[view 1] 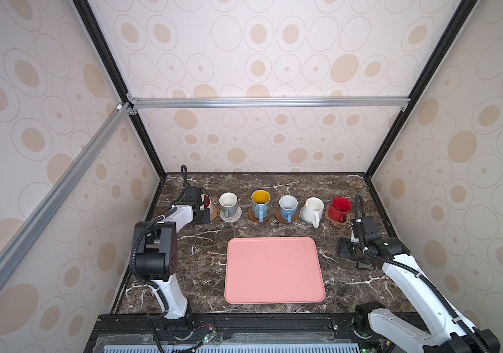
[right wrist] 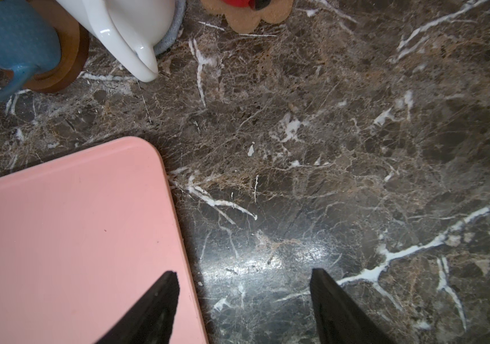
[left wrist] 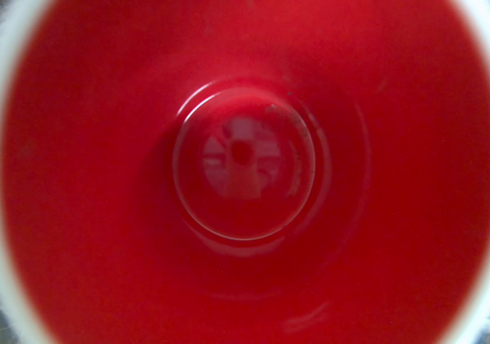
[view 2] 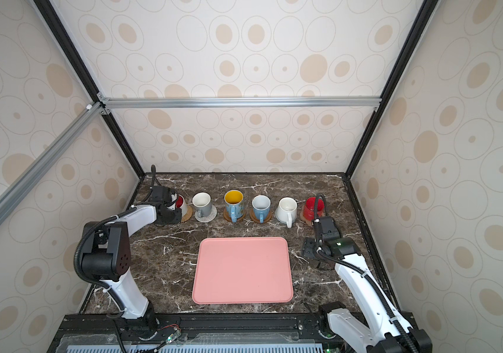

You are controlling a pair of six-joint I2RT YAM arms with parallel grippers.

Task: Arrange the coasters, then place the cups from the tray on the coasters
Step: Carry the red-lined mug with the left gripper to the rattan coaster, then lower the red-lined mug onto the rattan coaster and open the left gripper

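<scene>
Six cups stand in a row at the back. My left gripper (view 1: 203, 211) is shut on the white cup with red inside (view 1: 209, 202) over the rattan coaster (view 1: 214, 214); the left wrist view looks straight into that cup's red inside (left wrist: 243, 166), its fingers hidden. Rightwards stand the grey cup (view 1: 228, 203) on the cream coaster (view 1: 231, 216), the patterned cup (view 1: 260, 203), the light blue cup (view 1: 288, 206), the white cup (view 1: 313, 209) and the red cup (view 1: 339, 207) on the paw coaster (right wrist: 249, 16). The pink tray (view 1: 274, 269) holds nothing. My right gripper (right wrist: 243, 271) is open at its far right corner.
Brown ridged discs (view 1: 251, 214) lie under the two blue cups. The grey-blue coaster (right wrist: 172, 32) shows under the white cup. A black frame rail (view 1: 380, 207) borders the marble table (view 1: 201, 259) close behind the right arm, and patterned walls enclose three sides.
</scene>
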